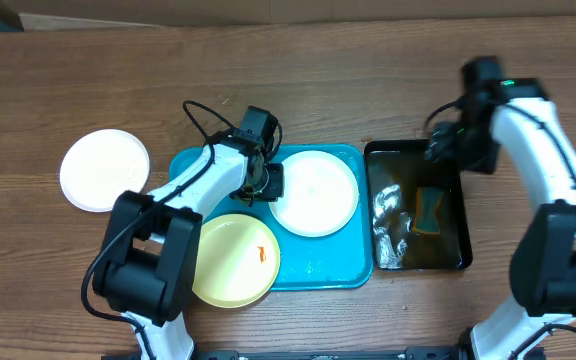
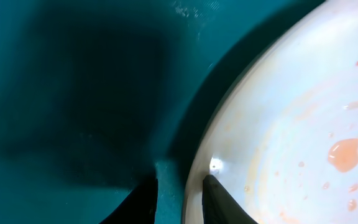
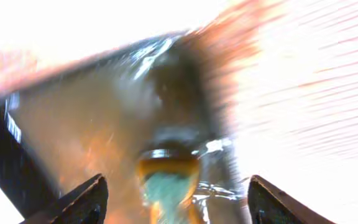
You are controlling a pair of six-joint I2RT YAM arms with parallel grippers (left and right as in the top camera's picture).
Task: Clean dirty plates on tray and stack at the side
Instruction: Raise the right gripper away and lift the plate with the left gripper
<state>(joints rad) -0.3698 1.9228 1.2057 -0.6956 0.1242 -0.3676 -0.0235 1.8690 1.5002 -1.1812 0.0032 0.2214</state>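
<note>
Left gripper [image 2: 180, 180]: astride white plate [image 1: 314, 193] left rim; clamping, I cannot tell.
Right gripper [image 3: 178, 183]: spread, above sponge [image 1: 429, 210].

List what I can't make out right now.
- Left tool grip on the white plate: cropped at left wrist view's bottom edge; wrist covers it overhead.
- Sponge in the black tray: blurred and glared in right wrist view.
- Crumpled shiny thing beside it: foil or clear plastic, I cannot tell overhead.

Turquoise tray [image 1: 338, 272] lay flat, white plate [image 1: 314, 192] sat in its right half, orange smears on it, pale yellow plate [image 1: 233, 260] overhung the near-left corner, one orange smear, second white plate [image 1: 105, 170] lay off-tray, left.
</note>
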